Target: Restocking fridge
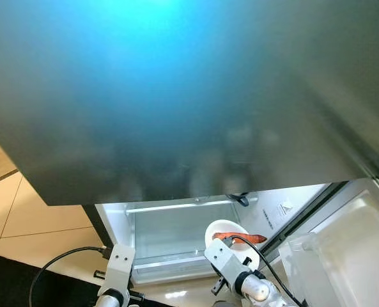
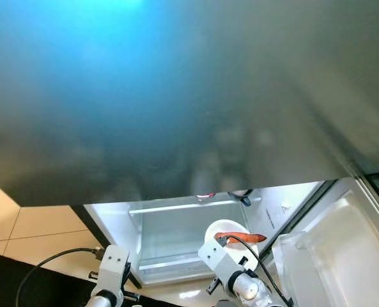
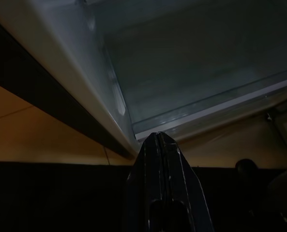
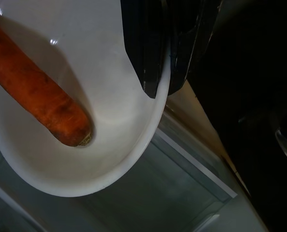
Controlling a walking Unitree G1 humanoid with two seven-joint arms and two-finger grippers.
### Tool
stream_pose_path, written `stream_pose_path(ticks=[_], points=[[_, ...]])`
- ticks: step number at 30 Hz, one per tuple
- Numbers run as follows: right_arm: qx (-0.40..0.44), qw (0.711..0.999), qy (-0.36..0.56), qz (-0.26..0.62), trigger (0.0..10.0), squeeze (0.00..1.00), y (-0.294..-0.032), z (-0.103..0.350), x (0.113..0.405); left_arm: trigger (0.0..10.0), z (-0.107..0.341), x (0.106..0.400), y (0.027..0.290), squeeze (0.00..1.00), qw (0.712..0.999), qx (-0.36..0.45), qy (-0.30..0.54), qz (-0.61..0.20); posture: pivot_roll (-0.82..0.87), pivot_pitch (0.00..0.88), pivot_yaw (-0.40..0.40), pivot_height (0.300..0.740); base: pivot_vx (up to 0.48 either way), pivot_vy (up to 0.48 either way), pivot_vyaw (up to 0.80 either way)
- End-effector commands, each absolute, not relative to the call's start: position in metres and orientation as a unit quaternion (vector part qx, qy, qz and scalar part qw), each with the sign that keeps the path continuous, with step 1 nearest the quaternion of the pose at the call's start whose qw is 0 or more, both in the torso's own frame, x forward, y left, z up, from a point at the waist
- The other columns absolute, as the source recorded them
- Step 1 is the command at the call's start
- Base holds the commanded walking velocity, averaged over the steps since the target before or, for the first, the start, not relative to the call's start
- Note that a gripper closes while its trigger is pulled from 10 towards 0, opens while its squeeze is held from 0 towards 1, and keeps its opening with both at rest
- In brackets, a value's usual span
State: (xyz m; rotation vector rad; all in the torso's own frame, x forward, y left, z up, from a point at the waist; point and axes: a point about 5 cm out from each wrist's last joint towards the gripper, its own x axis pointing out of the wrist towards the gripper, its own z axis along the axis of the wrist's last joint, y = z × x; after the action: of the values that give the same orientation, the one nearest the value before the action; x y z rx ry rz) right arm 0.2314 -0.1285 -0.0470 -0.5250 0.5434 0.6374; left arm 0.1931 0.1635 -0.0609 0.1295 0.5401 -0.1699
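Right wrist view: right gripper (image 4: 162,92) clamped on rim of white bowl (image 4: 85,159), carrot (image 4: 37,96) inside at 10 o'clock, held before open fridge compartment (image 1: 176,236). Left gripper (image 3: 161,140) pinched closed, empty, near fridge's lower edge.
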Motion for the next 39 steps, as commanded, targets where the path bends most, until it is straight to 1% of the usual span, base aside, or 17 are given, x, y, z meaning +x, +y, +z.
stream_pose_path(ticks=[1,7,9,10,12,13,16,22,25,27,29,30,31,32,35,36,39], points=[[-0.258,0.879,0.245,0.317,10.0,0.0,-0.125,-0.043,0.235,10.0,-0.063,0.188,0.166,0.0,0.956,0.071,0.269,-0.09,-0.1,0.113,-0.039,0.666,0.0,0.0,0.0],[-0.274,0.873,0.222,0.336,10.0,0.0,-0.119,-0.038,0.239,10.0,-0.06,0.19,0.163,0.0,0.957,0.079,0.258,-0.105,-0.1,0.11,-0.04,0.666,0.0,0.0,0.0],[-0.28,0.866,0.212,0.355,10.0,0.0,-0.115,-0.036,0.24,10.0,-0.059,0.191,0.164,0.0,0.958,0.081,0.251,-0.107,-0.1,0.11,-0.041,0.666,0.0,0.0,0.0],[-0.285,0.86,0.201,0.373,10.0,0.0,-0.111,-0.034,0.241,10.0,-0.058,0.191,0.164,0.0,0.959,0.081,0.249,-0.107,-0.09,0.111,-0.042,0.661,0.0,0.0,0.0],[-0.299,0.836,0.183,0.421,10.0,0.0,-0.101,-0.03,0.241,10.0,-0.058,0.191,0.166,0.0,0.96,0.082,0.247,-0.106,-0.1,0.112,-0.042,0.651,0.0,0.0,0.0],[-0.299,0.836,0.183,0.421,10.0,0.0,-0.101,-0.03,0.241,10.0,-0.058,0.191,0.166,0.0,0.96,0.082,0.247,-0.106,-0.1,0.112,-0.042,0.651,0.0,0.0,0.0],[-0.332,0.798,0.172,0.473,10.0,0.0,-0.096,-0.029,0.239,10.0,-0.058,0.19,0.166,0.0,0.96,0.081,0.246,-0.105,-0.1,0.115,-0.042,0.646,0.0,0.0,0.0],[-0.342,0.788,0.142,0.492,10.0,0.0,-0.092,-0.019,0.246,10.0,-0.057,0.189,0.166,0.0,0.961,0.081,0.242,-0.106,-0.1,0.123,-0.049,0.646,0.0,0.0,0.0],[-0.364,0.772,0.101,0.512,10.0,0.0,-0.09,-0.006,0.255,10.0,-0.056,0.189,0.166,0.0,0.963,0.081,0.233,-0.106,-0.1,0.13,-0.052,0.646,0.0,0.0,0.0],[-0.364,0.772,0.101,0.512,10.0,0.0,-0.09,-0.006,0.255,10.0,-0.056,0.189,0.166,0.0,0.963,0.081,0.233,-0.106,-0.1,0.13,-0.052,0.646,0.0,0.0,0.0],[-0.378,0.765,0.066,0.517,10.0,0.0,-0.09,0.008,0.264,10.0,-0.054,0.19,0.166,0.0,0.965,0.081,0.227,-0.107,-0.1,0.13,-0.053,0.646,0.0,0.0,0.0],[-0.378,0.765,0.066,0.517,10.0,0.0,-0.09,0.008,0.264,10.0,-0.054,0.19,0.166,0.0,0.965,0.081,0.227,-0.107,-0.1,0.13,-0.053,0.646,0.0,0.0,0.0],[-0.388,0.756,0.036,0.526,10.0,0.0,-0.089,0.021,0.271,10.0,-0.053,0.191,0.166,0.0,0.965,0.081,0.224,-0.107,-0.11,0.133,-0.051,0.646,0.0,0.0,0.0],[-0.388,0.756,0.036,0.526,10.0,0.0,-0.089,0.021,0.271,10.0,-0.053,0.191,0.166,0.0,0.965,0.081,0.224,-0.107,-0.11,0.133,-0.051,0.646,0.0,0.0,0.0],[-0.412,0.722,-0.033,0.555,10.0,0.0,-0.086,0.056,0.283,10.0,-0.05,0.194,0.164,0.0,0.967,0.083,0.212,-0.118,-0.12,0.137,-0.052,0.646,0.0,0.0,0.0],[-0.412,0.722,-0.033,0.555,10.0,0.0,-0.086,0.056,0.283,10.0,-0.05,0.194,0.164,0.0,0.967,0.083,0.212,-0.118,-0.12,0.137,-0.052,0.646,0.0,0.0,0.0],[-0.418,0.707,-0.055,0.568,10.0,0.0,-0.085,0.069,0.285,10.0,-0.048,0.195,0.164,0.0,0.967,0.084,0.206,-0.121,-0.12,0.14,-0.055,0.646,0.0,0.0,0.0]])
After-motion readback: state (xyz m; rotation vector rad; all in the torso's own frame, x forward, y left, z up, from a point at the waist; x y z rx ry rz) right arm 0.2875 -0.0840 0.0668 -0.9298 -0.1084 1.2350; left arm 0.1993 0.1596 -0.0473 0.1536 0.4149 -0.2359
